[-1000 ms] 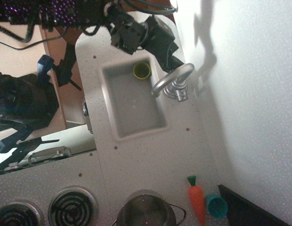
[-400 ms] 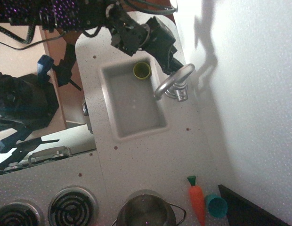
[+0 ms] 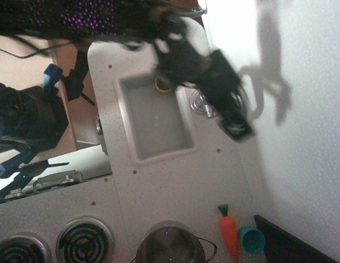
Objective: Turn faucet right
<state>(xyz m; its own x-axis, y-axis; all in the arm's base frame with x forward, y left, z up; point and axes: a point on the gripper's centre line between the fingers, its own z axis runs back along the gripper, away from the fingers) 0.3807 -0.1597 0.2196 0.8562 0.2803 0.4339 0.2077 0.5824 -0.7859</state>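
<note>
Overhead view of a toy kitchen counter [image 3: 175, 175], pale and speckled, beside a white wall [image 3: 301, 137]. At centre, a rectangular recessed sink [image 3: 156, 123], with a small yellow-green cup [image 3: 162, 85] at its far corner, partly hidden under the arm. Across the top, a black robot arm [image 3: 181, 46], motion-blurred, reaching diagonally over the sink's far right corner. At its end, a dark gripper [image 3: 238, 127], just past the sink's right edge, near the wall; fingers too smeared to make out, so impossible to say how wide apart or whether anything is held. Beneath the arm, beside the sink's right rim, the faucet [image 3: 202, 102]: only the round chrome base and a bit of silver stem visible, spout hidden or lost in the blur, direction impossible to tell. On the wall, a dark shadow of arm and gripper. Lower down, near the wall, an orange toy carrot [image 3: 229, 233] with a green top, and just beside it a teal cup [image 3: 251, 240] lying on its side. At the bottom edge, a steel pot [image 3: 170, 244] seen from above, and to its left two coiled stove burners [image 3: 84, 241]. Along the left, blue clamps [image 3: 52, 76] and dark cabling off the counter.
</note>
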